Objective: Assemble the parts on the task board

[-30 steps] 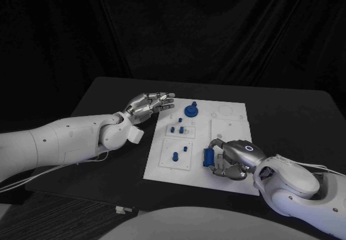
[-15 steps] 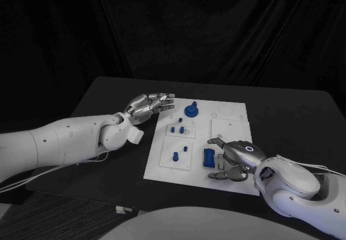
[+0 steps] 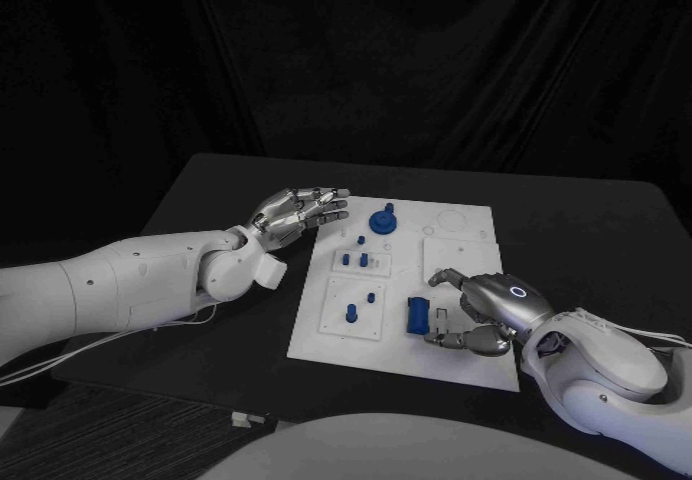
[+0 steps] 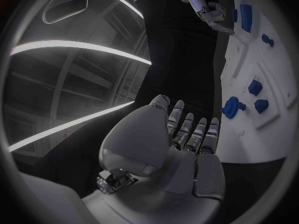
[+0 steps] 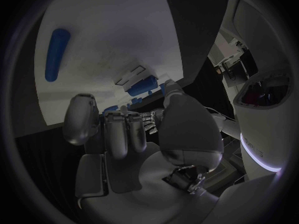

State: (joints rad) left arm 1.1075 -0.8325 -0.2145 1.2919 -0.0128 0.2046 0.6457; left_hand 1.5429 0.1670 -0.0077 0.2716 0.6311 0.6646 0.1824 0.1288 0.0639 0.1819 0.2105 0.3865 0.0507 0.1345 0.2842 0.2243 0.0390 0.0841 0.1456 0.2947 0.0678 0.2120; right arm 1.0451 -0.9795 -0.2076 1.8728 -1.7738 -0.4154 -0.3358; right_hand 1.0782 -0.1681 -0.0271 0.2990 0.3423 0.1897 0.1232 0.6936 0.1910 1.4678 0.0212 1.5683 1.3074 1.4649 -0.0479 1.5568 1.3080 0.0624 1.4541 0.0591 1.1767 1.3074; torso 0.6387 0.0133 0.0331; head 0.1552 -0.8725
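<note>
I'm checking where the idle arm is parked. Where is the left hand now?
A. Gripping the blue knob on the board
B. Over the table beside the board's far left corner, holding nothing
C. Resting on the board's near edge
B: in the head view the left hand hangs open beside the board, off its far left corner, apart from the blue knob.

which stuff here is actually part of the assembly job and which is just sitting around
Part of the job:
- task board
- blue block by the right hand
- blue knob
- small blue pegs
- left hand, open, off the board

Just there:
- black table
- black curtain
</note>
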